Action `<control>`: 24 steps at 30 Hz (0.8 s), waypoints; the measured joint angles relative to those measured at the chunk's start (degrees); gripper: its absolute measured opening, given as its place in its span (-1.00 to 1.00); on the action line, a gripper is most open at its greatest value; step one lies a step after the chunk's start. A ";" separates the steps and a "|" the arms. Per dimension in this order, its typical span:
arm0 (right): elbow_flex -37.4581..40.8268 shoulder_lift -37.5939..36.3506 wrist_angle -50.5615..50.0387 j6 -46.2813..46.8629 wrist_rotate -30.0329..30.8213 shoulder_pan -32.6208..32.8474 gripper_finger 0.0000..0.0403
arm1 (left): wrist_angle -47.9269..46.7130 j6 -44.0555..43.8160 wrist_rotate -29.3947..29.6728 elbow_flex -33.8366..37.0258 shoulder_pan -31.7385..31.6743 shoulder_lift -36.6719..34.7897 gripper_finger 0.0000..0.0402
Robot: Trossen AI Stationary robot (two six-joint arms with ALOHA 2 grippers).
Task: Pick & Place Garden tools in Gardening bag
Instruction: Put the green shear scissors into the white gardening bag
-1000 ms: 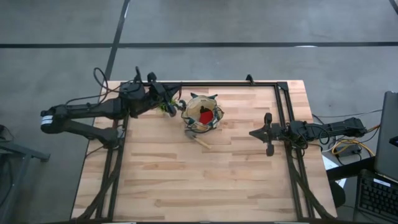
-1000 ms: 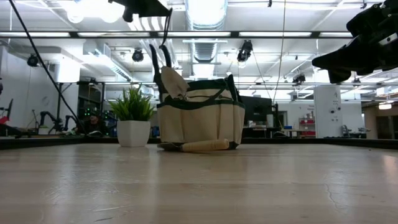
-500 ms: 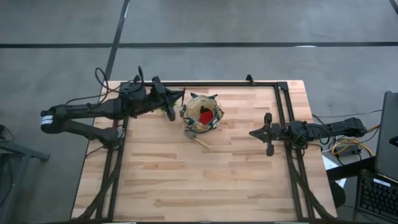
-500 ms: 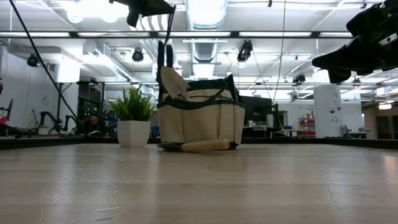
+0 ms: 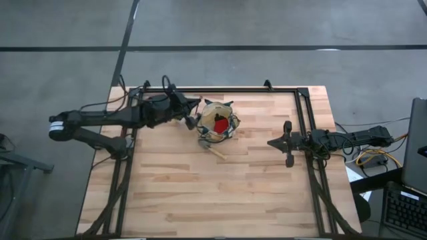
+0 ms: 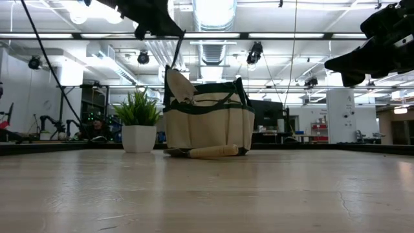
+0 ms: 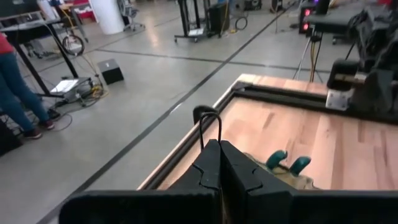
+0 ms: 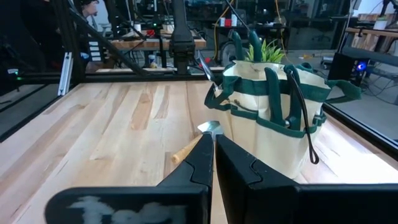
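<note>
from above i see a light wooden desk (image 5: 200,193) on a grey concrete floor (image 5: 267,23) crossed by dark lines. looking level across it, long ceiling lights (image 6: 213,35) glow over a big open workshop, with a white pillar (image 6: 339,113) far back. off the desk's edge stand black equipment stands (image 7: 199,15), and a person's legs in jeans (image 7: 15,93).
</note>
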State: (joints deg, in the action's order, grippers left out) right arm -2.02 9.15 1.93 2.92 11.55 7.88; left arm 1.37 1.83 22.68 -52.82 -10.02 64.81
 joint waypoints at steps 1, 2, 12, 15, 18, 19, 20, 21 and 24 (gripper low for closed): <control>0.00 0.00 0.00 -0.04 0.00 0.00 -0.94 | 0.06 -0.01 -0.02 0.06 0.00 0.55 -1.00; 0.00 0.00 0.00 -0.09 0.02 0.00 -0.94 | 0.10 0.00 0.00 0.07 0.00 1.01 -1.00; 0.00 0.00 -0.01 -0.03 0.00 -0.01 -0.94 | 1.93 5.34 5.24 0.50 0.01 3.63 -1.00; 0.00 0.00 0.00 -0.09 0.00 0.00 -0.94 | 4.55 6.79 7.02 0.55 0.00 3.39 -1.00; 0.00 0.00 0.00 -0.02 0.00 0.00 -0.94 | 6.78 8.83 6.83 0.57 0.00 3.28 -1.00; 0.00 -0.01 -0.02 -0.09 0.00 -0.02 -0.94 | 7.13 9.32 6.82 0.57 -0.06 3.28 -1.00; 0.00 0.00 -0.01 -0.08 0.02 -0.01 -0.94 | 7.41 9.57 6.80 0.57 -0.19 3.28 -1.00; 0.00 0.00 0.00 -0.04 0.00 0.00 -0.94 | 7.56 9.52 6.82 0.57 -0.32 3.28 -1.00; 0.00 0.00 0.00 -0.09 0.00 -0.01 -0.94 | 7.29 8.55 6.81 0.59 -0.39 3.28 -1.00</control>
State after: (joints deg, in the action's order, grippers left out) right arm -2.02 9.14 1.93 2.83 11.55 7.87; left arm 8.65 10.38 29.48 -52.23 -10.41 68.10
